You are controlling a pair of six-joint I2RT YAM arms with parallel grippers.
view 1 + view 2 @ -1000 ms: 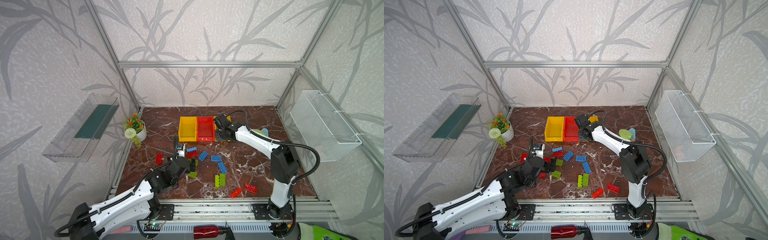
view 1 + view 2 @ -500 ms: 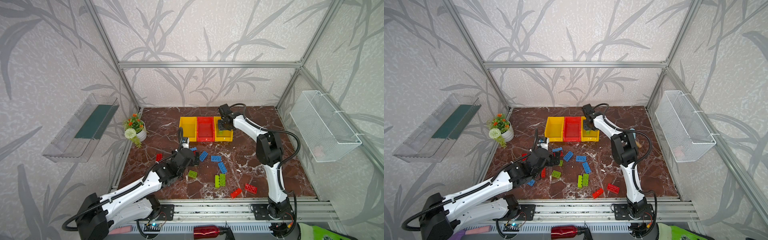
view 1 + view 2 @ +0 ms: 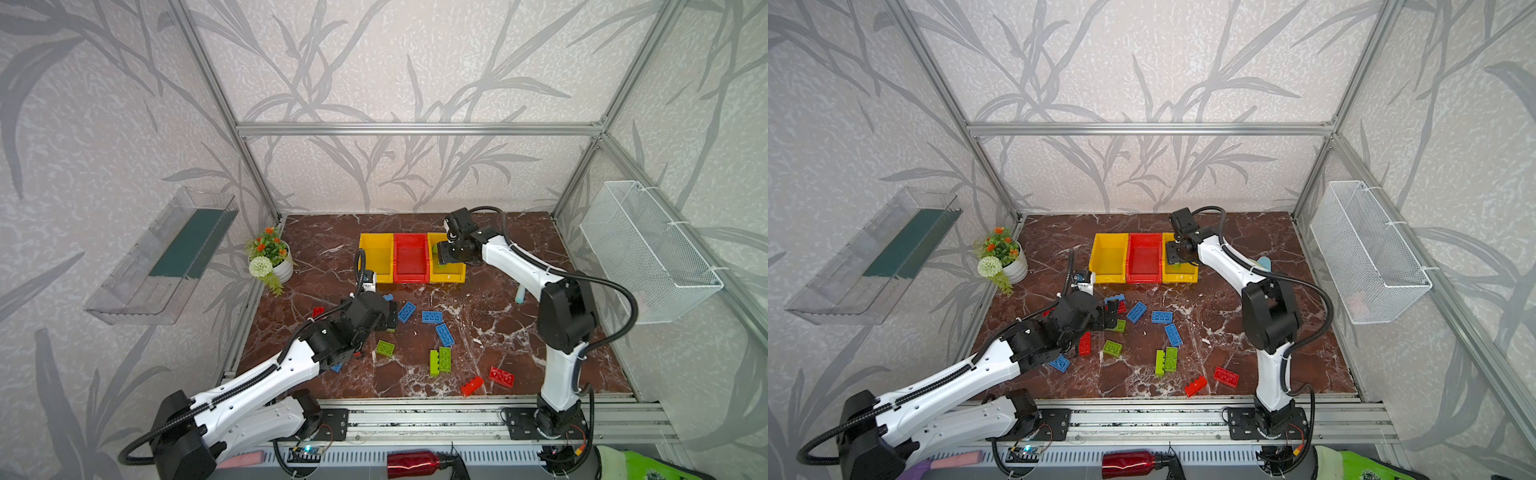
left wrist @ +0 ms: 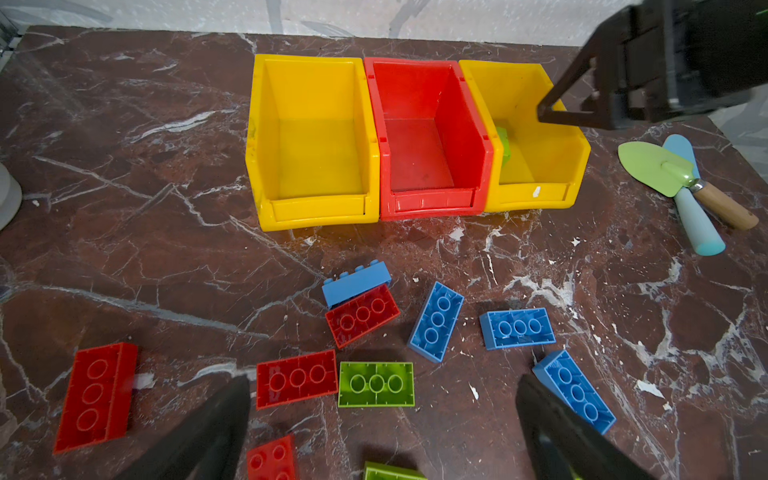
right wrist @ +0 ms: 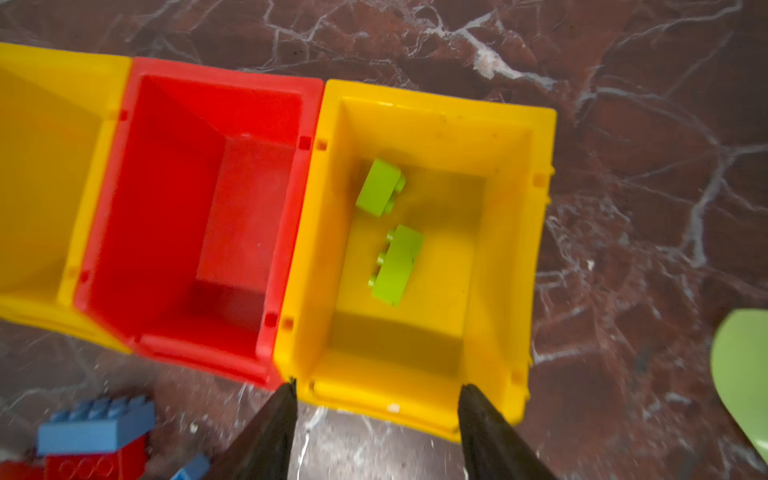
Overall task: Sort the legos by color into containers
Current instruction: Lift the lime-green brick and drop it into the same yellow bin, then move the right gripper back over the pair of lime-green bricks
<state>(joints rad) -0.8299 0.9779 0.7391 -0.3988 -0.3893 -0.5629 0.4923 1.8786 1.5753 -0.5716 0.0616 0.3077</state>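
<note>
— Right gripper (image 5: 378, 386), jaws apart and empty, hangs over the right yellow bin (image 5: 511, 249); two green bricks (image 5: 397, 266) lie inside.
— Lift straight up, clear of the rim. Left gripper (image 4: 384, 380), wide open, suits the loose green brick (image 4: 376, 384) under it

Left yellow bin (image 4: 316, 158), red bin (image 4: 419, 153), right yellow bin (image 4: 536, 162) touching abreast, last holding two lime green bricks (image 5: 380, 187), loose bricks (image 4: 436, 320) red, blue, green scattered in front.
</note>
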